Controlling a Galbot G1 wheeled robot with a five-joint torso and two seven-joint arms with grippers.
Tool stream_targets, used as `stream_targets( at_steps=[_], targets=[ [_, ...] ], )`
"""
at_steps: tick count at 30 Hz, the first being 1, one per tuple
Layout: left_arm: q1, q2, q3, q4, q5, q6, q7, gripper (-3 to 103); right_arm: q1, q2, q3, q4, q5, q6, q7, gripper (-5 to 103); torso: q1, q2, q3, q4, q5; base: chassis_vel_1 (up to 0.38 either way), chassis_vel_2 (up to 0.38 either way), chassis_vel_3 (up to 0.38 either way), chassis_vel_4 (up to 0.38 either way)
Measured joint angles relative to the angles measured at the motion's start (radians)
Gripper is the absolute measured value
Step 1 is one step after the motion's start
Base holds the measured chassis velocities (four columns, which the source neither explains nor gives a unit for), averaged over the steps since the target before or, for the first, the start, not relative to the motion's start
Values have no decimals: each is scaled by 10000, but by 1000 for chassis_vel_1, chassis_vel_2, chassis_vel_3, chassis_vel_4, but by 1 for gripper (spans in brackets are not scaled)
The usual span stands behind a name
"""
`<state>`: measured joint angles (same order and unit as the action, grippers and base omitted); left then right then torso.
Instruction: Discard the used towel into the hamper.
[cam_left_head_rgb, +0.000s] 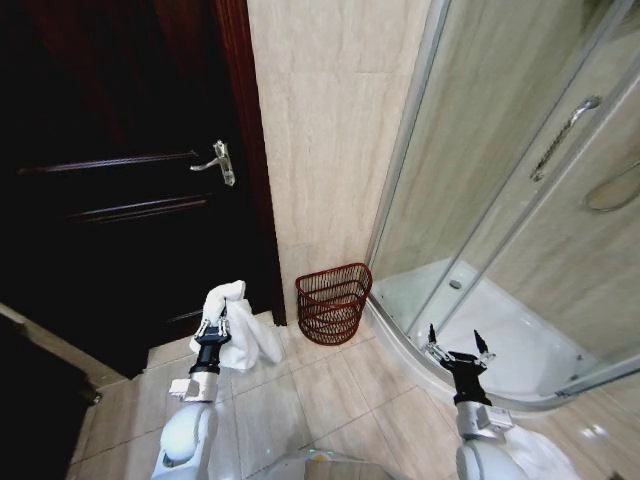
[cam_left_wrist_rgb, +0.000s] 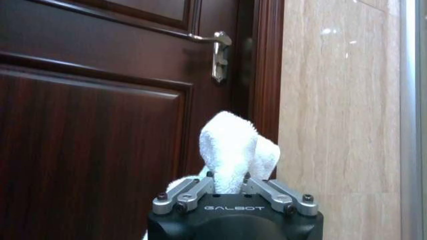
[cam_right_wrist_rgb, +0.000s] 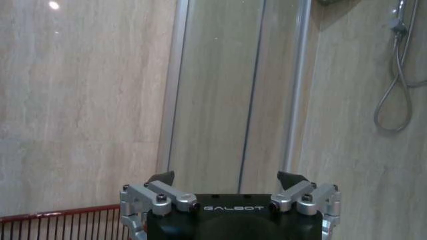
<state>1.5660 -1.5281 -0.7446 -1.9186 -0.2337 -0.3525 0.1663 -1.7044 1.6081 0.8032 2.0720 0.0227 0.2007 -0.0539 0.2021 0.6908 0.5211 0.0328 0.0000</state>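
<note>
By dark door: left gripper (cam_left_head_rgb: 212, 322) clamped on white towel (cam_left_head_rgb: 243, 335), well left of hamper (cam_left_head_rgb: 333, 302)
Right gripper (cam_left_head_rgb: 458, 349) near shower tray, fingers wide apart, w/ nothing held

A home bathroom: beige stone-look tiles cover the wall (cam_left_head_rgb: 320, 130) and floor (cam_left_head_rgb: 300, 400), a curved glass shower enclosure (cam_left_head_rgb: 500, 200) with a white tray (cam_left_head_rgb: 500, 330) fills one corner, a shower hose (cam_right_wrist_rgb: 393, 75) hangs inside, and a dark wooden door (cam_left_head_rgb: 120, 180) carries a metal lever handle (cam_left_head_rgb: 220, 160)
</note>
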Motion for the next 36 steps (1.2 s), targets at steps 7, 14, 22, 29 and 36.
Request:
stream_targets(
  at_steps=[7,14,22,29,36],
  targets=[
    [-77,275,-10,101,-58,0,162,11,8,0,-5,-67,-16,3,-21,100,-122,-272,-151,0,0,0,0,0,0],
    [-180,953,96,284,-1309,-44,2850,11,132,0,36,-204,-37,5,-29,100,-245,-566,-321,0,0,0,0,0,0],
    [-1246,1557,884,312,-1514,833,3933,11,224,0,182,-372,-47,6,-28,100,-331,-793,-462,-2,0,0,0,0,0],
    [-2199,1916,2461,335,-1471,1472,3099,11,256,0,340,-481,-44,-2,0,100,-328,-787,-461,-2,1,0,0,0,0],
    [-3261,1997,3939,416,-1351,1928,1671,11,553,0,387,-479,-35,-182,9,100,-315,-756,-444,0,2,0,0,0,0]
  ],
)
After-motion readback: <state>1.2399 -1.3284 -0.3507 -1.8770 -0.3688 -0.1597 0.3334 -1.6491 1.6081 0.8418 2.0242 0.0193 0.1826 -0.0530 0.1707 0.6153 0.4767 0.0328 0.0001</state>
